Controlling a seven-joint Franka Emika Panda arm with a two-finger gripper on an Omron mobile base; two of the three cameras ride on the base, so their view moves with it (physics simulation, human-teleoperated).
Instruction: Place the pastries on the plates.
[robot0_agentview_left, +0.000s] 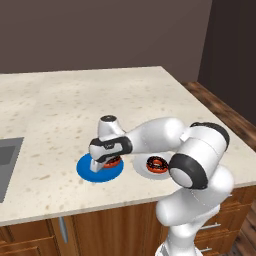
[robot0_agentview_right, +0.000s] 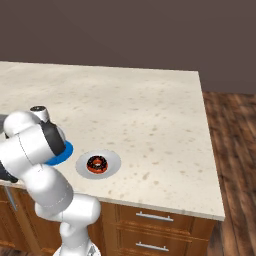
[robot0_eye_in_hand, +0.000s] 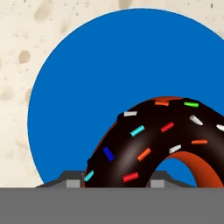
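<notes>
A chocolate-iced doughnut (robot0_eye_in_hand: 148, 140) with coloured sprinkles sits between my fingertips (robot0_eye_in_hand: 73, 178), and my gripper (robot0_eye_in_hand: 116, 181) is shut on it. It hangs low over the bright blue plate (robot0_eye_in_hand: 87, 78); I cannot tell whether it touches the plate. From the left base view my gripper (robot0_agentview_left: 102, 163) points down onto the blue plate (robot0_agentview_left: 86, 172), with that pastry (robot0_agentview_left: 114, 161) at its tips. The second pastry (robot0_agentview_left: 157, 164) lies in the middle of the grey-white plate (robot0_agentview_left: 141, 169), just right of the blue one. The right base view shows this pastry (robot0_agentview_right: 97, 164) on its plate (robot0_agentview_right: 113, 159), and my arm covers most of the blue plate (robot0_agentview_right: 65, 152).
Both plates stand near the front edge of a speckled beige counter (robot0_agentview_left: 75, 105). A sink (robot0_agentview_left: 7, 156) is set into it at the far left. Wooden drawers (robot0_agentview_right: 155, 220) run below, and a wood floor (robot0_agentview_right: 232, 150) lies beyond the counter's right end.
</notes>
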